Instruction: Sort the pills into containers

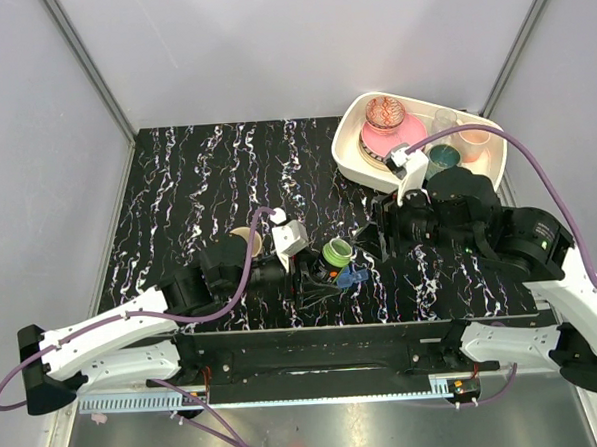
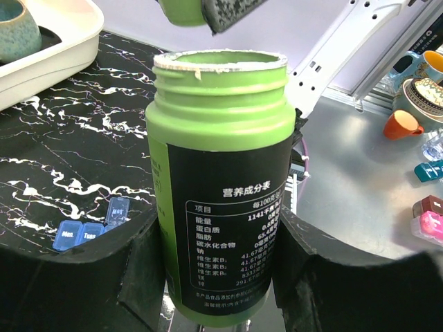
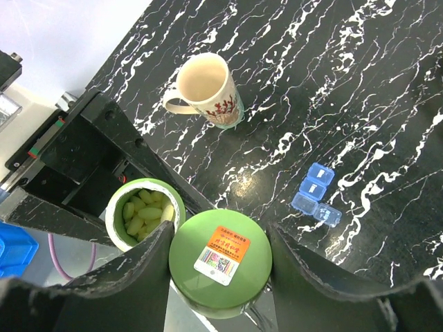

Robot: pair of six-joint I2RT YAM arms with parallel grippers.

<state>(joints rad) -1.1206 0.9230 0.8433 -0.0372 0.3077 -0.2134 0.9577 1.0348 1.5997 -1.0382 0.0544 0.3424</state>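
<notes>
My left gripper (image 2: 220, 238) is shut on an upright green pill bottle (image 2: 221, 180) with a black label. The bottle's mouth is open, and yellow-green pills (image 3: 144, 211) fill it. My right gripper (image 3: 220, 238) is shut on the bottle's green cap (image 3: 220, 261), held just beside and above the bottle mouth (image 3: 142, 214). The containers, a small blue translucent pill box (image 3: 316, 194), lie on the black marble table a little beyond the bottle, with one lid flipped open. From above, the bottle (image 1: 337, 251) stands between the left gripper (image 1: 319, 267) and the right gripper (image 1: 375, 242), with the pill box (image 1: 353, 277) beside it.
A beige mug (image 3: 206, 88) stands upright on the table, half hidden behind the left arm from above (image 1: 246, 241). A white tray (image 1: 355, 145) holding bowls and cups sits at the back right. Grey side walls close in the table.
</notes>
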